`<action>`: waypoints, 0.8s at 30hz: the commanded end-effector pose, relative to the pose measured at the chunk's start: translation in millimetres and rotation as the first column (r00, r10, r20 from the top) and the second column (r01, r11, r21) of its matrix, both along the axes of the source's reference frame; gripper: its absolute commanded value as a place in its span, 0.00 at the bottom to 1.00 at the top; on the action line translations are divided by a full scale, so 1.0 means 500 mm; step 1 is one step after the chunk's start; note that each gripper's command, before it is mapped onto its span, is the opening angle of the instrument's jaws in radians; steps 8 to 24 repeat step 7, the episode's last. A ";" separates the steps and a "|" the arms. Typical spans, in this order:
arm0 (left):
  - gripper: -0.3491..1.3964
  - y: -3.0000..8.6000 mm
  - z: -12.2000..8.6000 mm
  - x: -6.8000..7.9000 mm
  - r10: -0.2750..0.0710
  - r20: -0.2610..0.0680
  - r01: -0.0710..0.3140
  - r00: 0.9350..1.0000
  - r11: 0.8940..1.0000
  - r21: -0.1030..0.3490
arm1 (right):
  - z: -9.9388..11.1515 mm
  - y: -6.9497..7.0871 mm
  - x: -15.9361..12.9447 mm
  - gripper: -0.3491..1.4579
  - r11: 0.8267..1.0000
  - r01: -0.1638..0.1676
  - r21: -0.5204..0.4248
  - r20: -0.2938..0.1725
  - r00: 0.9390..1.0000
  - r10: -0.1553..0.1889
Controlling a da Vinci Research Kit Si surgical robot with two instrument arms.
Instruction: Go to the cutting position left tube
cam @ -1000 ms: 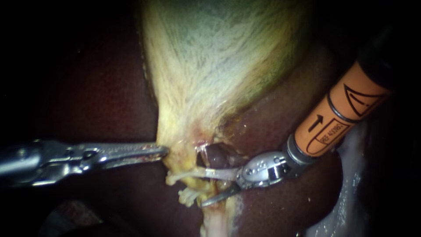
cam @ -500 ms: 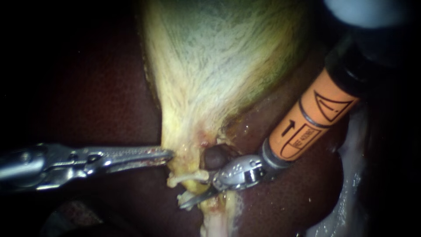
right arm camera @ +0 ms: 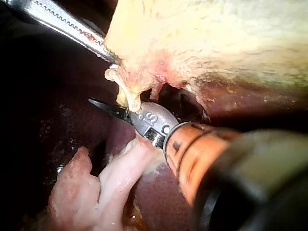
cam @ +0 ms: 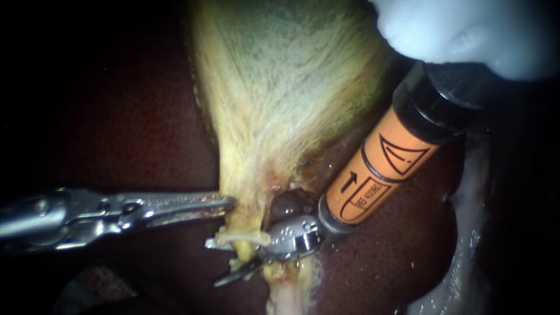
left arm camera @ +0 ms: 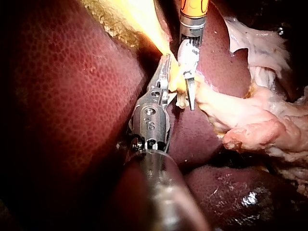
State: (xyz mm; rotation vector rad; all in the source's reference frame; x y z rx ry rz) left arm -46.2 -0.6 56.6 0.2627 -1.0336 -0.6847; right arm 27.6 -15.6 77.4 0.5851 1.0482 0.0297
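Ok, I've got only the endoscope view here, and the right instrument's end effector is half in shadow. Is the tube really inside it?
Observer: In the right wrist view, the tube hangs from the gallbladder and crosses the right instrument's end effector near its hinge. One dark blade juts out past it.
Reviewer: And the left instrument's hold?
Observer: In the left wrist view, the left instrument's end effector is shut on the gallbladder's yellow edge, beside the tube.
Reviewer: Anything nearby I'm missing?
Observer: A bulky lump of pale tissue lies on the liver beside the right instrument, away from the left one.
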 end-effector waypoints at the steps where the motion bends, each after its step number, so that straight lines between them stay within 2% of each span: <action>1: 0.11 0.0000 0.0001 0.0000 -0.001 -0.001 0.001 1.000 1.000 0.000 | 0.0001 0.0001 -0.0001 0.97 1.000 0.000 0.000 0.000 1.000 0.000; 24: 0.11 0.0001 0.0002 0.0000 -0.001 -0.001 0.001 1.000 1.000 0.000 | 0.0001 0.0000 -0.0016 0.97 1.000 -0.002 0.009 0.003 1.000 0.002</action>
